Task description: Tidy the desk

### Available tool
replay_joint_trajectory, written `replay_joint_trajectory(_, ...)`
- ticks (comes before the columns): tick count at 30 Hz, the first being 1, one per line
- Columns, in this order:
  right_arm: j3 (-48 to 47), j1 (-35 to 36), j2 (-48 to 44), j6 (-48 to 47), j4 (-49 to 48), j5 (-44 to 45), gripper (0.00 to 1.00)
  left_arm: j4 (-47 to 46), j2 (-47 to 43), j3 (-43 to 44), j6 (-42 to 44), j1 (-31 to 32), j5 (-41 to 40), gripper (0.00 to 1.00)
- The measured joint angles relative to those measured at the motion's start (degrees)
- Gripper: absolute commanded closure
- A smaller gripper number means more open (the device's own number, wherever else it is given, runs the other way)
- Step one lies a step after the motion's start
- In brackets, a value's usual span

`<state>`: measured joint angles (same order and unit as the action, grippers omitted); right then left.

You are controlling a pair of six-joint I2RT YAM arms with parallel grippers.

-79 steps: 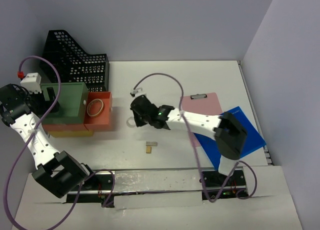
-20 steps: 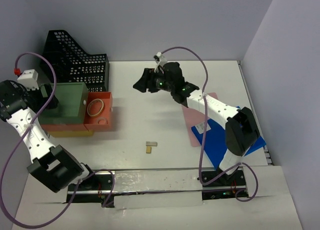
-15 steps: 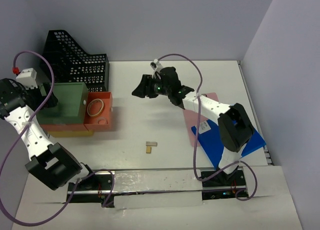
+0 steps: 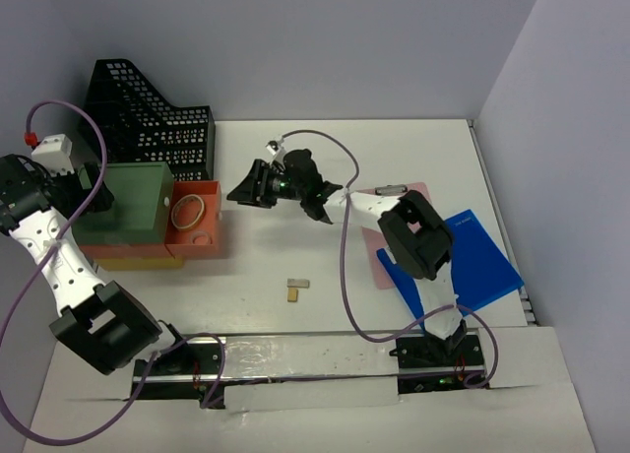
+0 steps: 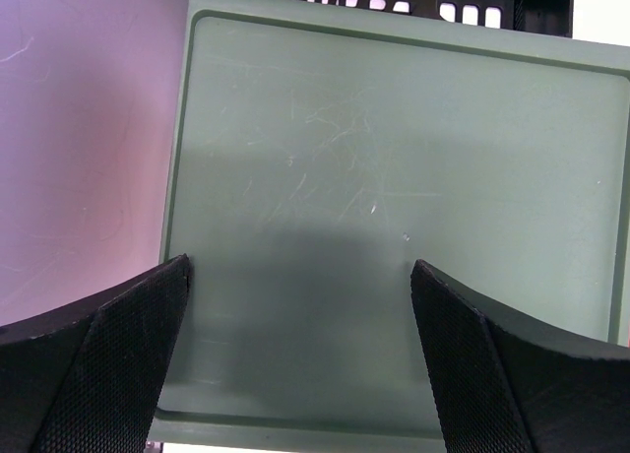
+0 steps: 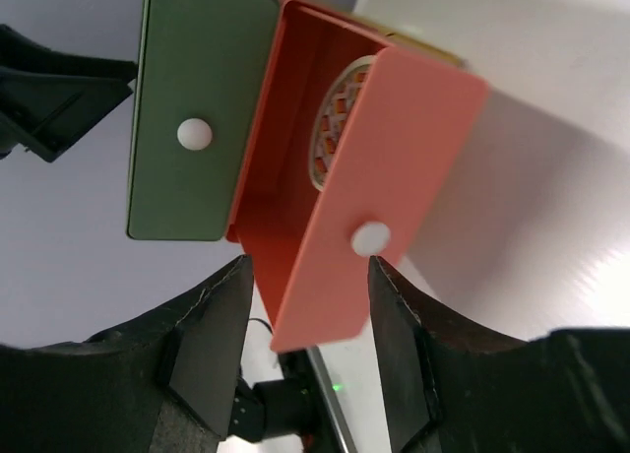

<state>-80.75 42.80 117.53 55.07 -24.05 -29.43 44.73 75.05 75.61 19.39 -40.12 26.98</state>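
Observation:
The white desk (image 4: 295, 251) carries a stack of small drawers at the left. Its green top drawer (image 4: 133, 202) is closed. The orange drawer (image 4: 194, 226) is pulled out with a ring (image 4: 187, 214) lying inside. My left gripper (image 4: 96, 195) hovers open over the green top (image 5: 394, 177), fingers (image 5: 138, 345) spread wide around nothing. My right gripper (image 4: 237, 192) stands open just right of the orange drawer and points at it. In the right wrist view the orange front (image 6: 394, 177) with its white knob (image 6: 370, 238) fills the space ahead of the right gripper (image 6: 310, 266).
A black mesh file holder (image 4: 148, 118) stands behind the drawers. A small tan block (image 4: 298, 290) lies at the desk's centre front. A pink clipboard (image 4: 379, 238) and a blue book (image 4: 482, 266) lie at the right, under the right arm. Lavender walls close the back and right.
My right arm has swung left from the back centre to the orange drawer, its jaws narrowing somewhat. The left arm has barely moved.

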Motion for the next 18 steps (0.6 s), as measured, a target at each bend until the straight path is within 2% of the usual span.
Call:
replay_joint_trajectory(5,-4.54,2.47,6.38,6.93,-5.15,0.28,0.52,-0.71,0.41,0.0,0.59,0.0,-0.02,0.01)
replay_joint_trajectory(10,-4.77,2.85,10.15,13.58,-9.63,1.26,0.59,-1.95,0.68,-0.27,0.88,0.0,-0.22,0.01)
replay_joint_trajectory(18,-9.04,3.41,15.17,18.62,-11.93,2.5,0.69,-3.83,0.72,-1.14,1.27,0.0,-0.17,0.01)
